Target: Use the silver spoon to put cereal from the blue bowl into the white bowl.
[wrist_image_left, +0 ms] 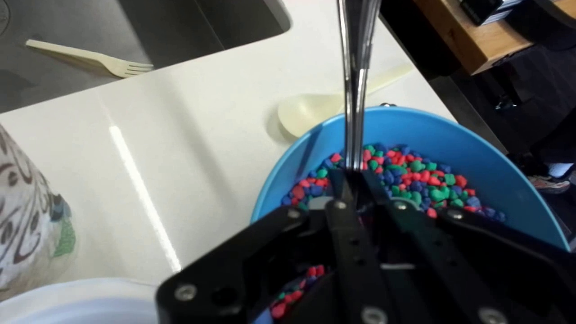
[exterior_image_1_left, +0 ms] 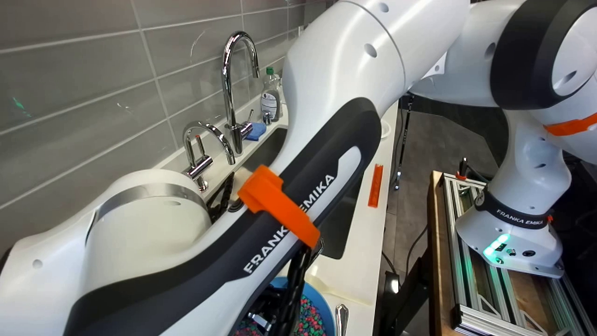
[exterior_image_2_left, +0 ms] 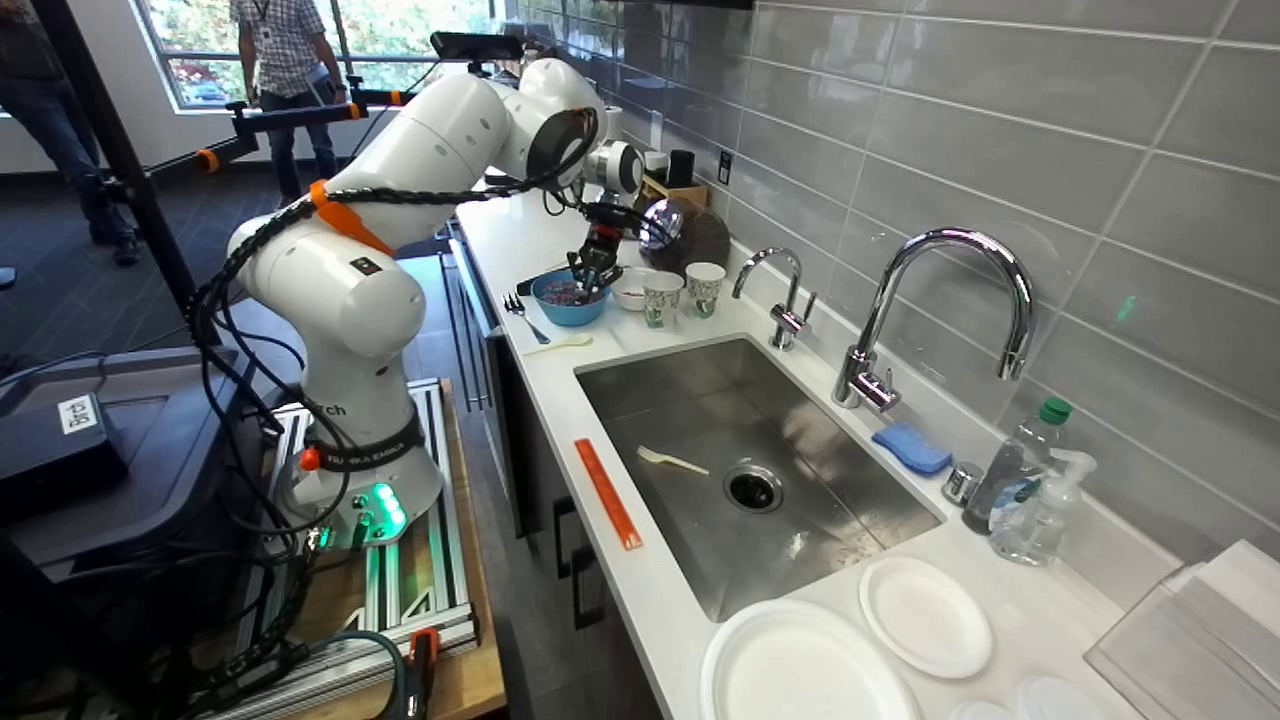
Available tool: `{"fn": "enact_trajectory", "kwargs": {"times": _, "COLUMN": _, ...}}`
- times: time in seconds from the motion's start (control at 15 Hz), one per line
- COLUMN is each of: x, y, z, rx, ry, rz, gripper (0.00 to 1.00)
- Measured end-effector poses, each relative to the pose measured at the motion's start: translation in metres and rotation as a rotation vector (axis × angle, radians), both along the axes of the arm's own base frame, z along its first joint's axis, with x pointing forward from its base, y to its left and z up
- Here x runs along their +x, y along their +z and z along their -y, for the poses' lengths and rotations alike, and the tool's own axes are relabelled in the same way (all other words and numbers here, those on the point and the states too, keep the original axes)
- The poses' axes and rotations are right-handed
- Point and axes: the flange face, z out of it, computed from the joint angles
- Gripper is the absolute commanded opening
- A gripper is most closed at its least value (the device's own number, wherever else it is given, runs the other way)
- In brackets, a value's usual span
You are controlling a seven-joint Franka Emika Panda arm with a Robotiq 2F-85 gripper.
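Both exterior views overlook the sink (exterior_image_2_left: 690, 415), the wrist view, closer, the blue bowl (wrist_image_left: 488, 168).

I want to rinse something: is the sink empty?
No, an exterior view shows a pale fork lying in the sink.

In the wrist view, the silver spoon (wrist_image_left: 354, 112) at upper centre is polished metal; at right, the blue bowl (wrist_image_left: 477, 153) looks smooth plastic, its cereal (wrist_image_left: 418, 176) rough and matt; upper left, the sink (wrist_image_left: 171, 36) is dull metal.

The bowl (wrist_image_left: 459, 150) is blue, its cereal (wrist_image_left: 420, 177) red, green and blue, a cup (wrist_image_left: 27, 220) brown-swirled.
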Motion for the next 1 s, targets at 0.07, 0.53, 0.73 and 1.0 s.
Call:
{"fn": "enact_trajectory", "kwargs": {"times": 0.07, "x": 0.001, "y": 0.001, "z": -0.001, "rx": 0.007, "ry": 0.002, "rz": 0.009, "gripper": 0.03}}
{"fn": "enact_trajectory", "kwargs": {"times": 0.53, "x": -0.004, "y": 0.01, "z": -0.003, "rx": 0.035, "ry": 0.029, "rz": 0.076, "gripper": 0.03}}
{"fn": "enact_trajectory", "kwargs": {"times": 0.73, "x": -0.007, "y": 0.019, "z": -0.002, "rx": 0.045, "ry": 0.029, "rz": 0.11, "gripper": 0.03}}
{"fn": "enact_trajectory", "kwargs": {"times": 1.0, "x": -0.007, "y": 0.034, "z": 0.003, "rx": 0.06, "ry": 0.021, "rz": 0.149, "gripper": 0.03}}
